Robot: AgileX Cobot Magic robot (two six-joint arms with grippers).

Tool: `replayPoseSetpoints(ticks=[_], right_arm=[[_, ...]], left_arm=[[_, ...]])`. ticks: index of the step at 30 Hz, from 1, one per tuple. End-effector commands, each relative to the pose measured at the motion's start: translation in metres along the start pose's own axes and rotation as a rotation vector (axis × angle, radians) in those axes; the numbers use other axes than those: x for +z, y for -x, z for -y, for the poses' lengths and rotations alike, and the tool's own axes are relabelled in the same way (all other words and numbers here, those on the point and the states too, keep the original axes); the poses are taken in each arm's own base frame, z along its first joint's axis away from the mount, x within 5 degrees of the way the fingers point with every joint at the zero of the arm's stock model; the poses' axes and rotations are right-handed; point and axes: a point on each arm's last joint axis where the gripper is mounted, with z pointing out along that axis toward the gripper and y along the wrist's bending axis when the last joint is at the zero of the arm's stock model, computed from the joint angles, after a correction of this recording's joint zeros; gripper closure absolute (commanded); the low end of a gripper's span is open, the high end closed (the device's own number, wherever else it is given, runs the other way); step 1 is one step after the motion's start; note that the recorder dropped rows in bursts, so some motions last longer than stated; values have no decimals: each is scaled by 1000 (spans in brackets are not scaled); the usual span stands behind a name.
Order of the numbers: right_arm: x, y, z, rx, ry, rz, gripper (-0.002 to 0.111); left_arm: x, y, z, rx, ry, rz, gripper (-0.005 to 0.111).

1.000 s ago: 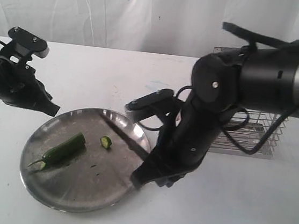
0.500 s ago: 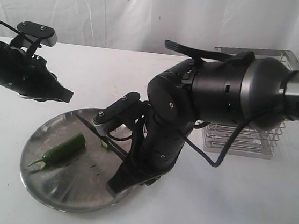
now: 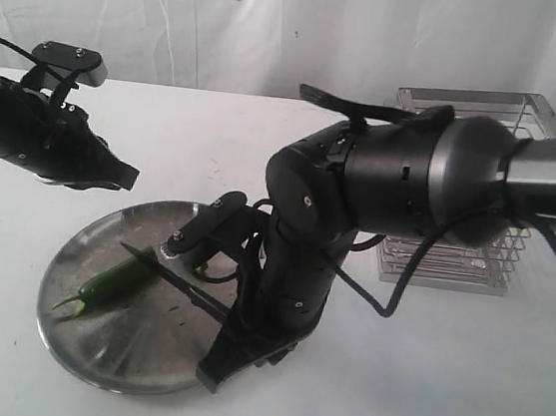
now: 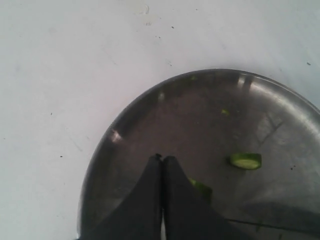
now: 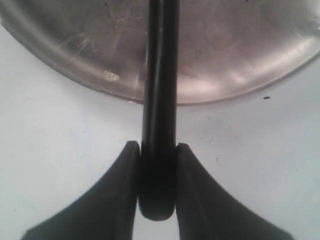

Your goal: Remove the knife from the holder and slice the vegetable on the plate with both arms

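**A:** where's the pod rn?

**B:** vegetable (image 3: 113, 285) lies on the left of the shiny steel plate (image 3: 71, 345), slim, long axis running stem tip to cut end. The knife (image 3: 174, 279) has its dark blade crossing the cut end, can't tell if touching.

**A:** grippers?

**B:** right gripper (image 5: 157, 150) is clamped on the smooth black handle by the rim, pod off to its left. left gripper (image 4: 161, 159) is pinched together, empty, above the plate. imo it's the free one to pin the pod.
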Motion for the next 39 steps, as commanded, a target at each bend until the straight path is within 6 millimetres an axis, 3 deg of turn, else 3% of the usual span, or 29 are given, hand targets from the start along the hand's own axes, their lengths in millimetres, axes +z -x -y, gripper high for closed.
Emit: replayPoseSetpoints(ticks=[1,13,39], right_arm=[[9,4,2,29,-18,21,108],[8,11,4,64,-31,95,108],[9,8,0,102,9,58,108]], left_arm=[[8,-4,0,-38,-38,-36,107],[11,-5,-1,-15,-31,-32,107],[11,-4,2,-49,-63,-26,107]])
